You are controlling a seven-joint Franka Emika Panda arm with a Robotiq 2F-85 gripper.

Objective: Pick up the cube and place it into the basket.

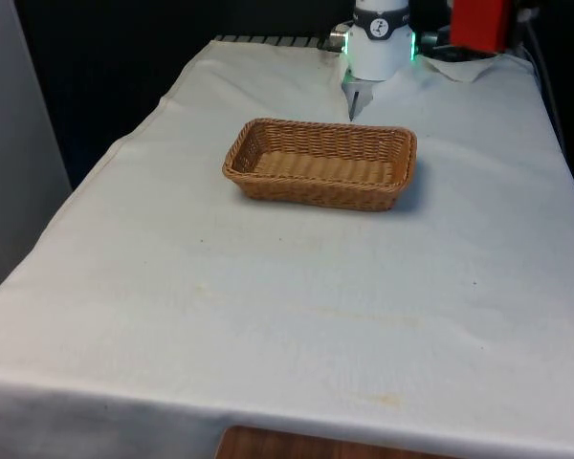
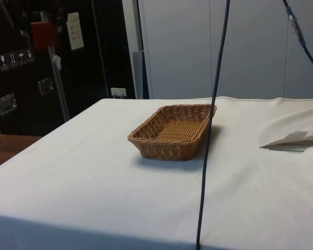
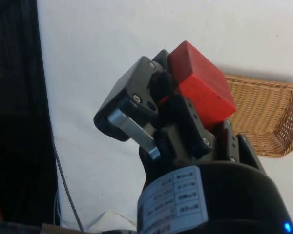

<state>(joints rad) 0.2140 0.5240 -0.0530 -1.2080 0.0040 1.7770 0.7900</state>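
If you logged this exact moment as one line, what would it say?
stage: carrying | gripper: shut on red cube | wicker basket: nothing inside yet, on white cloth | next: likely lower cube into basket

The front view looks down the table's (image 1: 297,316) length, the side view crosses it low, both sharing the basket (image 1: 320,163), whose corner the close wrist view also catches.

A white cloth (image 1: 297,287) is covering the table, lying mostly flat. A fold (image 2: 297,138) is rising in it near the side view's right edge. Bare wood (image 1: 297,448) is showing at the near edge. A black cable (image 2: 211,130) is hanging in front of the side camera
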